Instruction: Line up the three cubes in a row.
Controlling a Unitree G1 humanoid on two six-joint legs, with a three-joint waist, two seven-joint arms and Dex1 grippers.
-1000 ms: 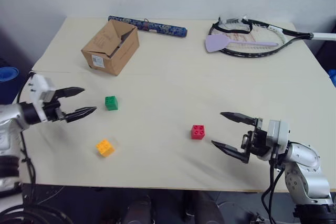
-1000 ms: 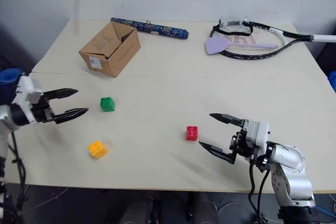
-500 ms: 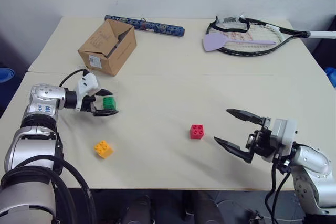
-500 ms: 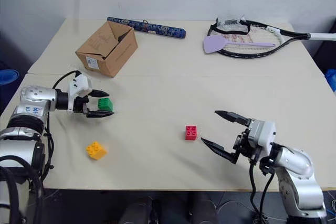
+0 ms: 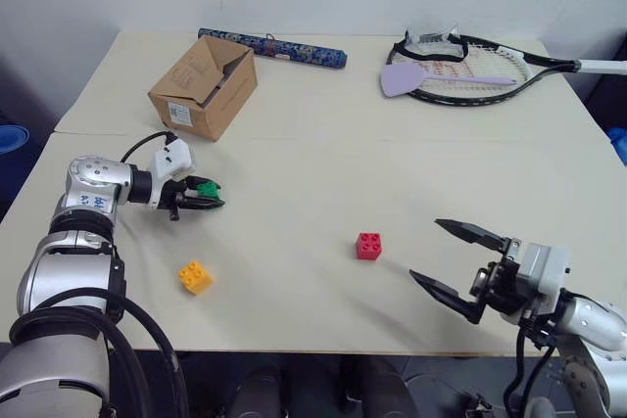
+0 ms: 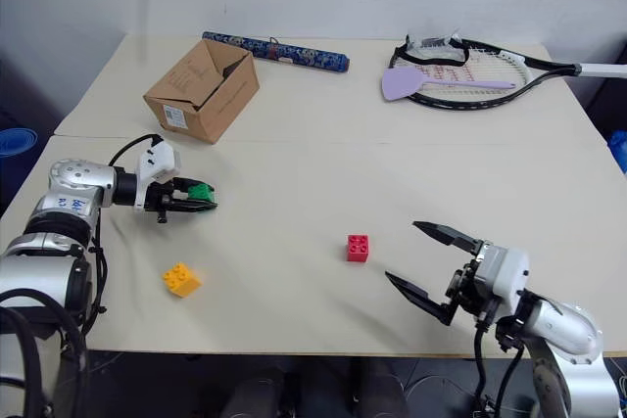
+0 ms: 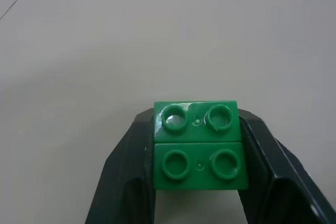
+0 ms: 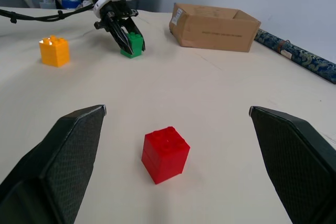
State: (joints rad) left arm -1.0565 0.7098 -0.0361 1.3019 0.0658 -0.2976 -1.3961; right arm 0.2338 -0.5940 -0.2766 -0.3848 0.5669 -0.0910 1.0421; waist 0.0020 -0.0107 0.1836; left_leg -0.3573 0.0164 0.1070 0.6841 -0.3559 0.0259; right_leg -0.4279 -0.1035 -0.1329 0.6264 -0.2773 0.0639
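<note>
A pale table (image 5: pixel 323 144) holds 3 small studded plastic cubes, spread well apart and not yet in a row. The green cube (image 5: pixel 206 189) sits at the left of the table, just in front of a brown cardboard box (image 5: pixel 204 87). The left gripper (image 5: pixel 201 200) is clenched on this cube, 1 black finger pressed flat against each opposite side wall, with the 4 studs facing up between them. The cube seems to rest on the table, though the views do not make that certain. The yellow cube (image 5: pixel 195 276) lies nearer the front edge, apart from the green one. The red cube (image 5: pixel 368 246) sits near the middle of the table, untouched. The right gripper (image 5: pixel 446 260) hovers to the right of the red cube, its jaws spread wide and holding nothing. A racket (image 5: pixel 470 68), a lilac spatula (image 5: pixel 407 78) and a patterned blue stick (image 5: pixel 272 47) lie along the far edge. Judging by their look, the cubes are light, rigid and glossy, so they could slip or twist if pinched at a corner. The best hold is probably square across 2 flat side faces, below the studs, with modest force.
</note>
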